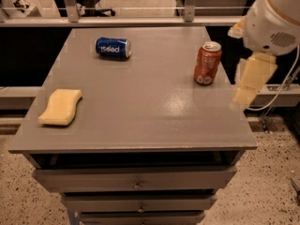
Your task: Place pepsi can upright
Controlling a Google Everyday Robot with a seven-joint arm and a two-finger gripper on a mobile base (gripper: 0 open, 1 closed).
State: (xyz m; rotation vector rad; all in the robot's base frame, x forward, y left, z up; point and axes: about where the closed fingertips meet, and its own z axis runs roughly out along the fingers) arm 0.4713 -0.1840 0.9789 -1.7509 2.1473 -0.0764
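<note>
The pepsi can (pixel 113 47) is blue with white lettering and lies on its side at the back left of the grey table top (pixel 140 111). Its silver end points right. My gripper (pixel 247 87), with pale yellow fingers under a white wrist, hangs at the table's right edge. It is far from the pepsi can and just right of the orange-red can. It holds nothing that I can see.
An orange-red can (pixel 207 63) stands upright at the back right of the table. A yellow sponge (pixel 60 107) lies near the left front. Drawers (pixel 136 184) sit below the top. A rail (pixel 126 20) and dark gaps lie behind and beside the table.
</note>
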